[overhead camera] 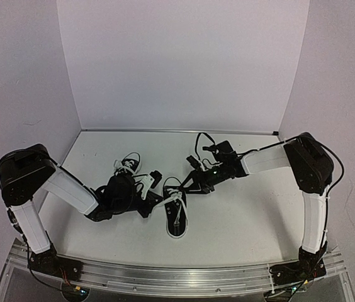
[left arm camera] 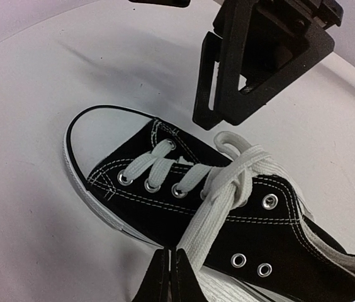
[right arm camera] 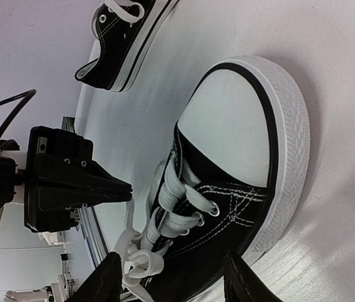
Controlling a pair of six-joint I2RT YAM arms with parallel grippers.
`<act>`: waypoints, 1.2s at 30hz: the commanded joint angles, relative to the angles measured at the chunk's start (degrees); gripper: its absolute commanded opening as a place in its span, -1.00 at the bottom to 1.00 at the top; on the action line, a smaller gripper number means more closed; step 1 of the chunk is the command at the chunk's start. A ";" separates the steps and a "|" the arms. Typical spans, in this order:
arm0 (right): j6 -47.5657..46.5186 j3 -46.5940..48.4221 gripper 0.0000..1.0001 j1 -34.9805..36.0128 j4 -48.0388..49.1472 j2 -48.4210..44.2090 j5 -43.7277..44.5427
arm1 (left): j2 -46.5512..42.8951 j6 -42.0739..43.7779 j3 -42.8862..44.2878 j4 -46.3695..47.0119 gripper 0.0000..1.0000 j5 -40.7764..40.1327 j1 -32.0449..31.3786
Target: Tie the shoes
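Evidently the near sneaker (overhead camera: 176, 217) lies between both arms, with its white laces (left arm camera: 221, 201) crossed but loose, and the other sneaker (overhead camera: 127, 165) sits behind it. The left gripper (left arm camera: 168, 264) is pressed closed beside a lace (pinched or not, unclear). The right gripper (right arm camera: 171, 258) gapes wide. Grasp each lace end firmly and pull evenly.

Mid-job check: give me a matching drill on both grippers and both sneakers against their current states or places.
1 left gripper
2 right gripper
3 near sneaker
4 far sneaker

A jaws open
B beyond the left arm
C jaws shut
D between both grippers

Pairs: 1-C, 2-A, 3-D, 4-B
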 commanded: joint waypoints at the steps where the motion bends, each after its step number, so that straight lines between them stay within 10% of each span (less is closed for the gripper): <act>1: 0.80 3.08 0.01 1.21 1.82 1.92 -1.18 | -1.32 1.92 -0.08 -1.48 -1.00 1.42 0.29; 10: 1.24 4.64 -0.27 2.79 1.74 2.66 -1.79 | -1.28 2.23 0.31 -2.31 -1.00 1.33 0.26; 18: 1.17 4.12 -0.99 3.03 1.76 1.35 -1.99 | -1.16 2.36 0.61 -2.39 -1.00 1.02 0.32; 36: -0.58 -2.17 -1.00 1.37 1.53 -7.51 4.24 | -6.33 -2.21 0.44 -5.78 -1.00 -8.46 0.38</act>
